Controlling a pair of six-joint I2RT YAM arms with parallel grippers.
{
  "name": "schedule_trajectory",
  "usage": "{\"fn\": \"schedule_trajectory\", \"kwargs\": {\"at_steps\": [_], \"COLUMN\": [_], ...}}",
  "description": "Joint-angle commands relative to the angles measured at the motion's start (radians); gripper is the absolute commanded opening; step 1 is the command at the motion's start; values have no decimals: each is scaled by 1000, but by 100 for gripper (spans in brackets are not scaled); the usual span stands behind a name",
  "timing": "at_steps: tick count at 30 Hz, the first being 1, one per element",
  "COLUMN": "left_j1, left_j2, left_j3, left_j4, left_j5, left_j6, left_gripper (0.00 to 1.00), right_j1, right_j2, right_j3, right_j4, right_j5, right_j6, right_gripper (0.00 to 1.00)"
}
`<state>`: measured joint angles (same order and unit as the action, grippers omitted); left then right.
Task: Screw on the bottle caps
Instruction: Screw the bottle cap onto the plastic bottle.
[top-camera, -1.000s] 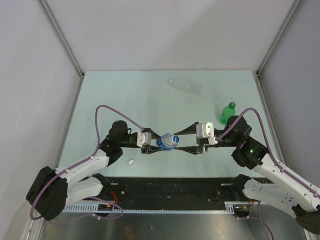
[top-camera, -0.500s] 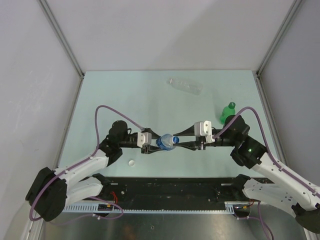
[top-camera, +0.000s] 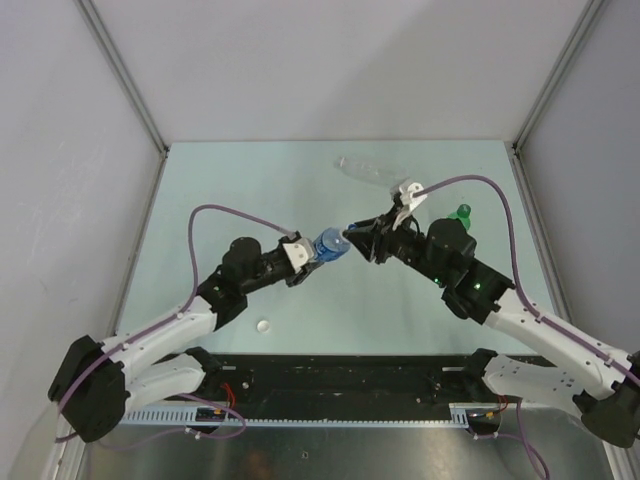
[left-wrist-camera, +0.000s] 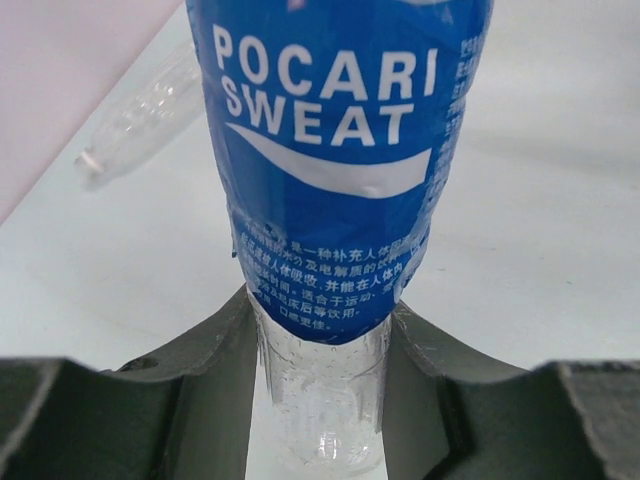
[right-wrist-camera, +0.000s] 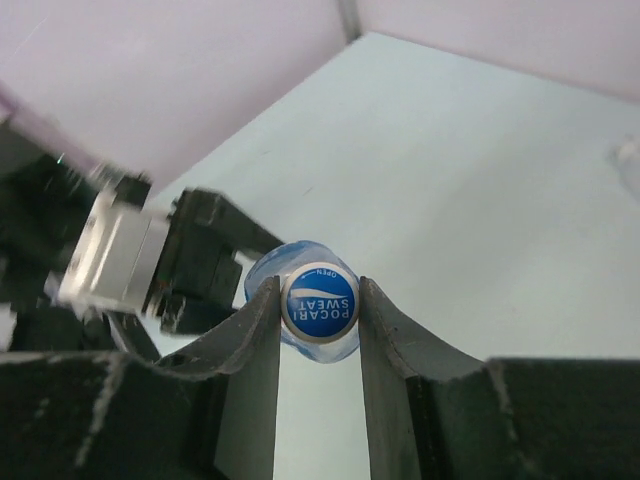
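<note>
Step in hand: threading the cap (right-wrist-camera: 319, 304) onto the blue-labelled bottle (left-wrist-camera: 340, 150), which is held clear of the counter (top-camera: 230, 180) above its middle and lies tilted between the two arms.

- Left pincer (left-wrist-camera: 322, 372) is clamped on the clear lower body, just below the label.
- Right pincer (top-camera: 357, 233) is closed on the cap, one finger on each side of its rim, with the printed top facing the wrist camera.

To do it well:
- Probably keep the cap axis in line with the neck, since a tilt risks cross-threading.
- Let the right wrist do the turning while the left holds the bottle without rotating.
- Grip the bottle firmly but not hard. The thin plastic looks likely to buckle, and it could slip round under torque.
- Regrasp the cap between turns, and stop once it seats.

Count:
- Bottles, three: the one in hand; a green bottle (top-camera: 459, 215) standing near the right edge, partly behind the right arm; and an unlabelled bottle (top-camera: 370, 172) lying on its side near the far edge.
- Caps, two for certain: the one being gripped, and a loose white cap (top-camera: 263, 325) by the near edge, left of centre.
- Whether the green bottle carries its cap is too small to tell.
</note>
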<state>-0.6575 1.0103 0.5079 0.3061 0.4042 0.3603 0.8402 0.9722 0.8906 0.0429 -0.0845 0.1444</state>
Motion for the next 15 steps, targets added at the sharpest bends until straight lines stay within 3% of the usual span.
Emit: {"fn": "schedule_trajectory", "kwargs": {"at_steps": [1,5,11,15], "left_j1": [-97,-139,-162,-162], "left_j2": [43,120,170,160], "left_j3": [152,202,210,191], "left_j4": [176,198,209,222], "left_j5": [-242,-376,-399,-434], "left_j6": [18,-2,-9,-28], "left_gripper": [0,0,0,0], "right_j1": [13,14,6,-5], "right_j2": [78,121,154,136], "right_j3": [-16,-16,-17,-16], "right_j4": [-158,-183,-158,-130], "right_j5": [369,512,495,462], "right_j6": [318,504,576,560], "right_gripper": [1,0,13,35]}}
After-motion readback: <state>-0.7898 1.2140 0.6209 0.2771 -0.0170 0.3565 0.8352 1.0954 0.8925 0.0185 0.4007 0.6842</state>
